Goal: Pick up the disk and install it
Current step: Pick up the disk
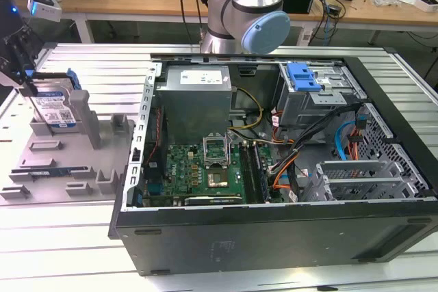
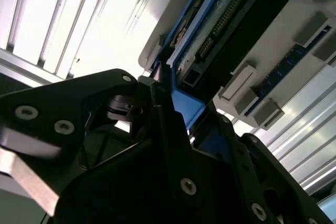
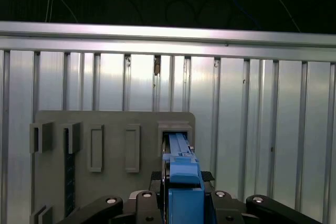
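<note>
The pick-up is in hand, and nothing has been installed yet. The gripper is at the disk, and in both wrist views its fingers lie against either side of the disk's blue frame. They are opening, not clenched on it. The disk stands on edge right at the fingertips, seated in a slot of the grey holder. The slot walls flank the disk closely, so I judge it can only leave by a straight pull along them, without twisting. Another slot, across the holder from the gripper, holds a thin dark strip; the holder's other slots look unfilled. The open case lies well apart from the gripper, past the holder. In it are the supply, the board and loose cables. At its back right in the exterior view is the bay, topped by a blue latch. Seating the disk there would call for keeping clear of those cables.
</note>
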Controlling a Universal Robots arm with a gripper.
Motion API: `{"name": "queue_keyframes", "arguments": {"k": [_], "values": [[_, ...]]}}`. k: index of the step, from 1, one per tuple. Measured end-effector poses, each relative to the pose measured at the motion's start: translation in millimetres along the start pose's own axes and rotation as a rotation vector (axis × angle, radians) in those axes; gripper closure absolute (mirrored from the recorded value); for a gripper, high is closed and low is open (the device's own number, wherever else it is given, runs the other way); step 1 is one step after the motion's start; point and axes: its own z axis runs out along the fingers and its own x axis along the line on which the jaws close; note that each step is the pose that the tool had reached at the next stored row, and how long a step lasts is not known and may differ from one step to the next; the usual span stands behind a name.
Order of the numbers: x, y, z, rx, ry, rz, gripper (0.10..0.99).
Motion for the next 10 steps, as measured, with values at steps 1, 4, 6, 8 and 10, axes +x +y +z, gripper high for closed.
{"name": "queue_keyframes", "arguments": {"k": [1,4,6,8,10], "values": [[0.0,0.0,-0.1,0.000,0.0000,0.000,0.718],[0.1,0.0,-4.8,0.000,-0.0001,0.000,0.718],[0.1,0.0,-9.7,0.000,-0.0001,0.000,0.718],[0.0,0.0,-19.2,0.000,0.0000,0.000,0.718],[0.0,0.0,-34.5,0.000,0.0000,0.000,0.718]]}}
